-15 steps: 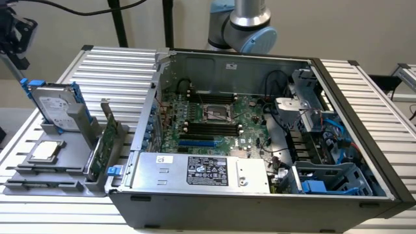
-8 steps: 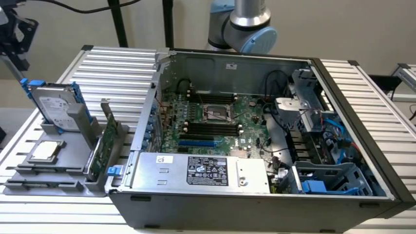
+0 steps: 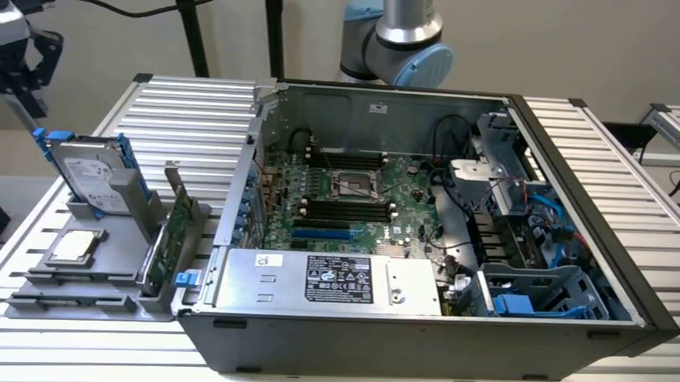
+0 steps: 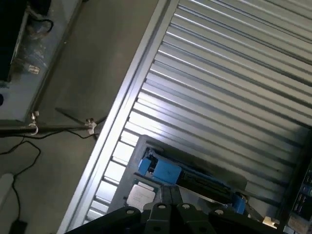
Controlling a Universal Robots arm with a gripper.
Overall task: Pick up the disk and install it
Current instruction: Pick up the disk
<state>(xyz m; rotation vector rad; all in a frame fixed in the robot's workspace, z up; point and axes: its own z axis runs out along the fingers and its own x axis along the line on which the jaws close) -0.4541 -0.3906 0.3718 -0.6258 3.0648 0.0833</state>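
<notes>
Kim: Closest to the wrist camera is the tool (image 4: 170,191). Its dark linkage sits low in front, and the two fingers (image 4: 167,196) are pressed together with nothing between them.

Lee: So where's the disk (image 3: 91,177)?

Kim: It's parked. It stands on edge, leaning a little, in a slot of the grey holder (image 3: 107,274) on the counter (image 3: 186,111), at the exterior view's left.

Lee: I see its blue carrier frame (image 4: 165,170) in the wrist view, beyond the fingertips.

Kim: Yes. The tool hangs above the holder without touching the disk. The white label faces the exterior camera.

Lee: What else is on that holder?

Kim: A square silver-topped chip (image 3: 76,245) lies flat on the side nearer the exterior camera. A green circuit card (image 3: 168,239) stands on edge between the disk and the computer case (image 3: 425,346).

Lee: And the case?

Kim: It lies open on the counter with the motherboard (image 3: 351,199) exposed. The power supply (image 3: 318,278) runs along the near wall, and a blue-grey drive cage (image 3: 542,296) sits in the near corner at the exterior view's right. The arm (image 3: 409,44) rises behind the case.

Lee: Beyond the counter?

Kim: Floor with black cables.
</notes>
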